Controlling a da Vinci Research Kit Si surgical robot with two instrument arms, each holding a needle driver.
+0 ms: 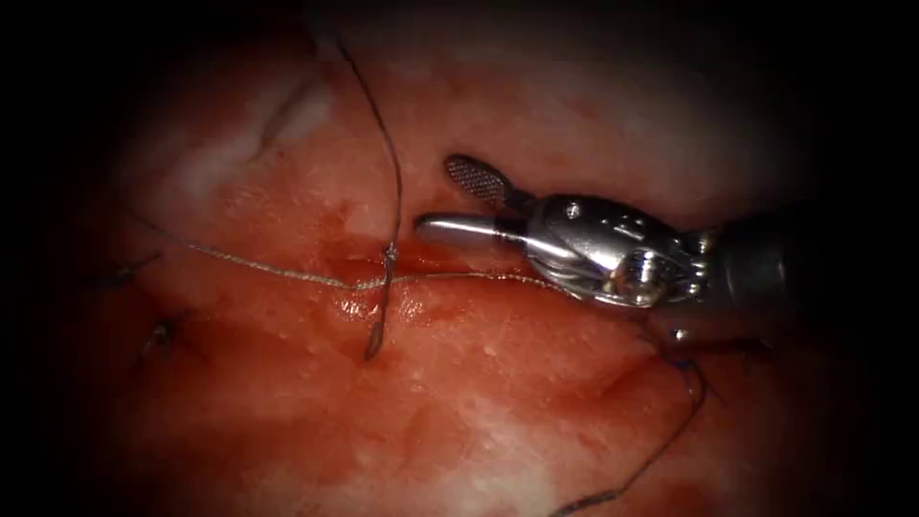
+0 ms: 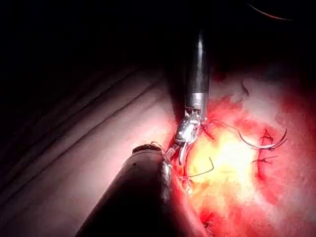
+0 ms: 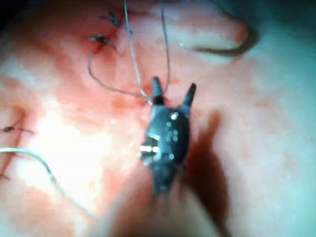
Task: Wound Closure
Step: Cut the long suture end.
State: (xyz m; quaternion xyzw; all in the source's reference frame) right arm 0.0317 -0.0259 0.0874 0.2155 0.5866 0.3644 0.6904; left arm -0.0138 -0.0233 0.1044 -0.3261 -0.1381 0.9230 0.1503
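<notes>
Your right tool [image 1: 450,201] is spread wide and holds nothing. The thread [image 1: 287,273] crosses the tissue [image 1: 498,402] just beside its lower jaw. The needle [image 2: 264,144] lies on the tissue, apart from it.

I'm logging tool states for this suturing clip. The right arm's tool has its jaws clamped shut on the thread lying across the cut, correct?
Not quite. The right tool has its jaws open and holds nothing; the thread lies across the cut beside the lower jaw, not gripped. The endoscope view shows this, and the right wrist view shows the spread jaws too.
</notes>
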